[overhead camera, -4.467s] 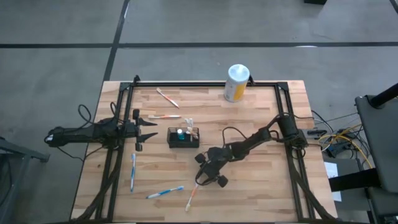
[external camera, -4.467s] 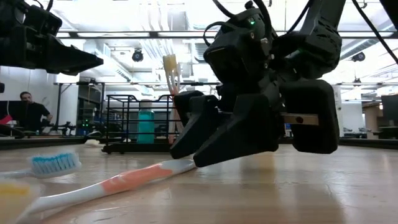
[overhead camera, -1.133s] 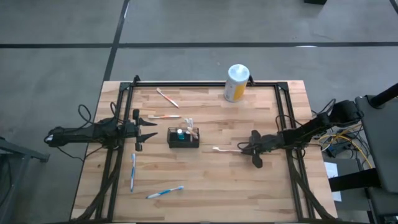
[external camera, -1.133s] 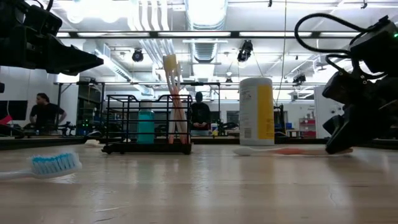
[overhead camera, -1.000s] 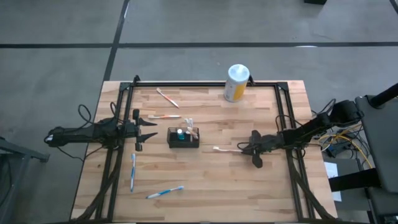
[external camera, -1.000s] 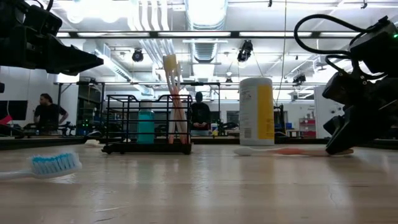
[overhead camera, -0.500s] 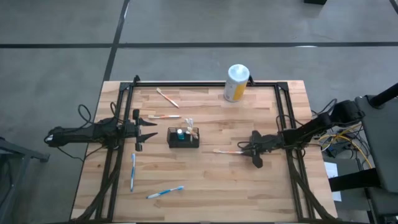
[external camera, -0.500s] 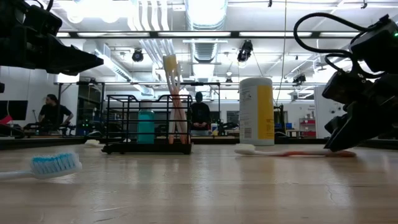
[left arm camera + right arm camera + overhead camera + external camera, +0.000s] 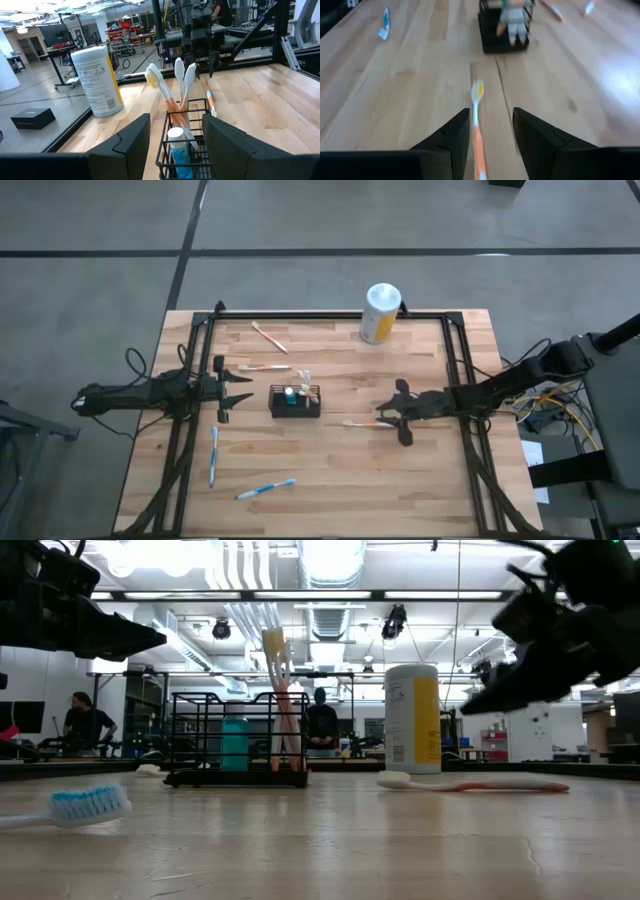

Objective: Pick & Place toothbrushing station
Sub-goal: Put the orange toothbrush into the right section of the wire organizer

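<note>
The toothbrushing station (image 9: 295,401), a low black wire-mesh basket, is standing near the middle of the table (image 9: 330,490), just in front of the waiting left gripper (image 9: 238,388). It is already holding upright toothbrushes (image 9: 277,700) and a teal tube (image 9: 235,743). An orange-handled toothbrush (image 9: 366,423) is lying flat on the table to the right of the station, bristle end pointing towards it, apart from the basket.

Step in hand, as judged: getting this toothbrush into the station. To do it well:
- Take the handle near its middle, so it is not tipping in the grip
- Lift it clear of the table before travelling
- Turn it upright over a free part of the basket, since the basket is shorter than the brush
- Let go only once the lower end is resting inside the mesh, clear of the brushes already standing there

The right gripper (image 9: 398,421) is hovering over the handle end of the toothbrush. In the right wrist view its fingers (image 9: 451,137) are standing apart on either side of the orange handle, and in the low view the right gripper is hanging above the brush without touching it. It is gripping nothing.

The left gripper is parked left of the station, fingers spread wide, grasping nothing. A white-topped canister (image 9: 381,312) is standing at the far edge of the table, well apart
</note>
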Robot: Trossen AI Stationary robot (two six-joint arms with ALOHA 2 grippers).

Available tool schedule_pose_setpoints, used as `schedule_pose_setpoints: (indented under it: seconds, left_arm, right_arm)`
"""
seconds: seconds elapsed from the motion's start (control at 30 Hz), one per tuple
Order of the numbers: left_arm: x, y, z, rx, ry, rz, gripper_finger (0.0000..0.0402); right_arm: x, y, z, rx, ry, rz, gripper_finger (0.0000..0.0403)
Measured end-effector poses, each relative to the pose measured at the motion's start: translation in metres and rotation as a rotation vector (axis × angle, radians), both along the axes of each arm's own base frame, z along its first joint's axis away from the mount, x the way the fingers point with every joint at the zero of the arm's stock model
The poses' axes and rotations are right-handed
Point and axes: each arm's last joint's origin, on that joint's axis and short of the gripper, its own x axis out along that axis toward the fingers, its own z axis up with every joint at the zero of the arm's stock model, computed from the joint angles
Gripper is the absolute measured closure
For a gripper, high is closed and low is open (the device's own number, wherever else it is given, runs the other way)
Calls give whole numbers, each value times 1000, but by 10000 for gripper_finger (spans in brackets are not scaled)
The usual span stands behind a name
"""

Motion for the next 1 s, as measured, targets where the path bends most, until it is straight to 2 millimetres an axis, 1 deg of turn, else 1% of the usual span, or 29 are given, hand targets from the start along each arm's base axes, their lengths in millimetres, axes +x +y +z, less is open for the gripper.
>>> schedule_pose_setpoints:
  seconds: [0.1, 0.23, 0.33, 0.43, 0.53, 0.6, 0.9, 1.0]
  left_arm:
    - [0, 0, 0, 0, 0, 0, 216]
    - [0, 0, 0, 0, 0, 0, 215]
    - [0, 0, 0, 0, 0, 0, 216]
    - [0, 0, 0, 0, 1, 0, 215]
    - [0, 0, 0, 0, 0, 0, 215]
    - [0, 0, 0, 0, 0, 0, 216]
    - [0, 0, 0, 0, 0, 0, 215]
    - [0, 0, 0, 0, 0, 0, 216]
  right_arm:
    - [14, 3, 12, -57, 42, 28, 257]
    - [33, 7, 25, -87, 105, 44, 255]
    - [50, 11, 28, -88, 137, 57, 255]
    - [67, 16, 28, -64, 155, 118, 255]
    - [82, 21, 22, -39, 192, 167, 255]
    - [91, 23, 18, -43, 207, 164, 255]
    - [110, 18, -11, -35, 316, 114, 263]
    - [116, 16, -16, -60, 330, 93, 269]
